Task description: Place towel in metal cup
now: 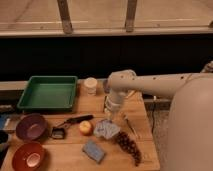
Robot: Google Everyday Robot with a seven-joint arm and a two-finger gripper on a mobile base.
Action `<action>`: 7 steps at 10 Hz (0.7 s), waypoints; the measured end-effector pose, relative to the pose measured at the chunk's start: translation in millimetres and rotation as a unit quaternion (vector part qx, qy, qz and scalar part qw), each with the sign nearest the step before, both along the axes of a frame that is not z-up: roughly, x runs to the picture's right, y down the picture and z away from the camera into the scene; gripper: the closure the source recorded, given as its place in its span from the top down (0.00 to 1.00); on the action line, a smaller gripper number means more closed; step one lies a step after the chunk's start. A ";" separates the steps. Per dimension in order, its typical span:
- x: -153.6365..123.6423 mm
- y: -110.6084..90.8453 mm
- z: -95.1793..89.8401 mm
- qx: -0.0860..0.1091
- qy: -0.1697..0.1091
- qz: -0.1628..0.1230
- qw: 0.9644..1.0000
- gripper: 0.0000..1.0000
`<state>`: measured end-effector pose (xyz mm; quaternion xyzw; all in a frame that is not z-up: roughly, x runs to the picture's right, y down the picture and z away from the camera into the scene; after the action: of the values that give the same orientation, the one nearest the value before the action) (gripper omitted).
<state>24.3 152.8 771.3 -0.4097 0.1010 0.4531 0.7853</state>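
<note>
Gripper: we place it directly above the towel's upper edge | towel: flat on table, beside apple | jaws: we cannot tell.

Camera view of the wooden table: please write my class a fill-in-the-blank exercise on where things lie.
1. The gripper hangs just above the ____.
2. The apple lies directly left of the towel, and right of the towel lies a bunch of ____.
3. The tray at the table's back left is coloured ____.
4. The white jar stands just ____ of the tray.

Missing words: towel; grapes; green; right
</note>
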 end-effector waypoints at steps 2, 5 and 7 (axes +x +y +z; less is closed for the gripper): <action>2.6 -6.7 -5.2 0.009 0.008 0.000 1.000 0.59; 5.0 -15.1 -7.9 0.020 0.013 0.002 1.000 0.80; 4.3 -15.5 -6.5 0.022 0.013 0.002 1.000 0.80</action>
<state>28.6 137.3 764.8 -0.3869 0.1003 0.4617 0.7919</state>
